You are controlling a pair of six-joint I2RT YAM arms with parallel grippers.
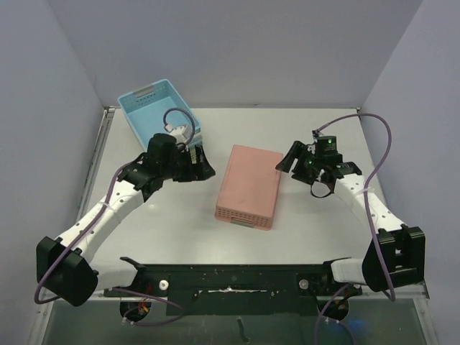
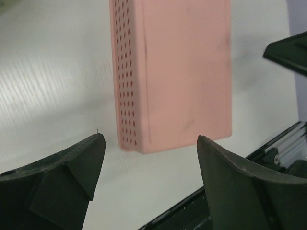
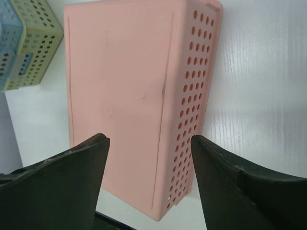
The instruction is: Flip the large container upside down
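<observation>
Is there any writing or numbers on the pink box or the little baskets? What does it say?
None: no words, numbers or signs can be read anywhere.
The pink container shows only plain plastic and rows of holes.
The blue basket and yellow-green basket carry no print either.

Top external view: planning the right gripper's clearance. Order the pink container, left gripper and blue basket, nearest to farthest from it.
1. Pink container, right beside the right gripper, on its left.
2. Left gripper, across the container.
3. Blue basket, far-left corner.
</observation>
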